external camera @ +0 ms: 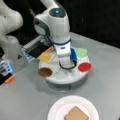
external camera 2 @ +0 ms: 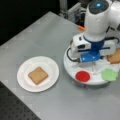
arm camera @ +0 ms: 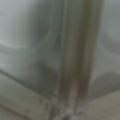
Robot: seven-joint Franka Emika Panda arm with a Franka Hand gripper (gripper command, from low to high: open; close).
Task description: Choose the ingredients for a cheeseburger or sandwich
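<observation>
A tan bread slice (external camera: 76, 114) (external camera 2: 37, 75) lies alone on the round white plate (external camera: 53, 110) (external camera 2: 23, 81). The round white tray (external camera: 62, 79) (external camera 2: 72, 71) carries the yellow cheese (external camera: 45, 57), brown patty (external camera: 45, 72), red disc (external camera: 84, 67) (external camera 2: 82, 76) and green leaf (external camera: 81, 52) (external camera 2: 109, 74). Another bread slice (external camera 2: 115, 56) lies at a front view's right edge. My gripper (external camera: 64, 64) (external camera 2: 93, 64) is lowered onto the tray's middle, among the pieces, its fingertips hidden under the hand. The wrist view shows only a blurred close surface with an upright ridge (arm camera: 75, 60).
The arm's grey base (external camera: 12, 50) stands at a front view's left, with an orange-tipped part (external camera: 10, 79) and a black device (external camera: 37, 50) beside it. A dark perforated strip (external camera 2: 17, 110) borders the table edge below the plate.
</observation>
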